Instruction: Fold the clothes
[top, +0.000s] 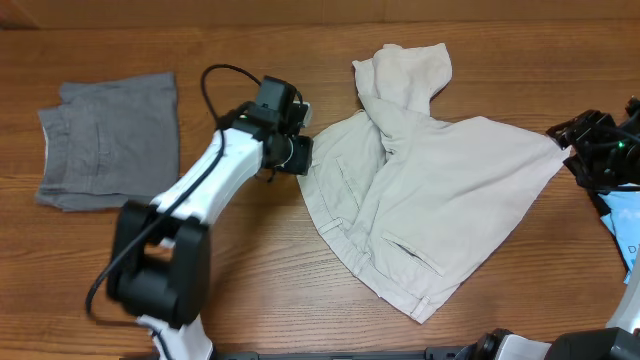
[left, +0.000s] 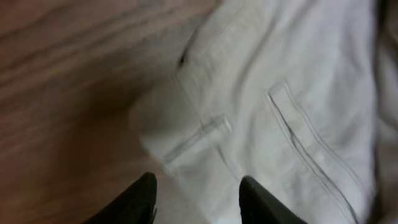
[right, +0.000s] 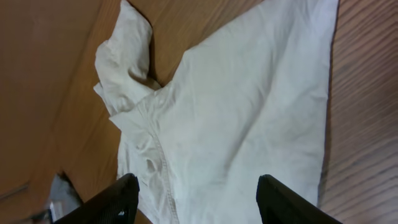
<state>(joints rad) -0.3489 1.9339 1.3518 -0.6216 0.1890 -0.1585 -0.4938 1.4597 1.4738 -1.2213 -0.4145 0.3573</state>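
Overhead view: pale beige cotton shorts (top: 440, 200) lie between your two tools, long axis running from the left gripper (top: 298, 150) across to the right gripper (top: 572, 150).

- Left gripper: fingers spread, holding nothing. In the left wrist view the belt-looped waistband corner (left: 186, 140) sits just ahead of the fingertips (left: 144, 198), cloth to their right, bare wood to their left.
- Right gripper: fingers spread and empty. The flat leg's hem corner (top: 553, 142) is just beside it; in the right wrist view cloth fills the space ahead of the fingertips.
- One leg is bunched up (top: 405, 75) on the far side of the garment, ahead and to the left of the right gripper.

Judgement: each arm is nearest its own end, so you need no crossing over.

Room: open wooden table (top: 260, 270) on the near side. Folded grey shorts (top: 110, 140) are well apart on the left gripper's left. A light-blue printed item (top: 625, 225) lies close by the right gripper; mind it.
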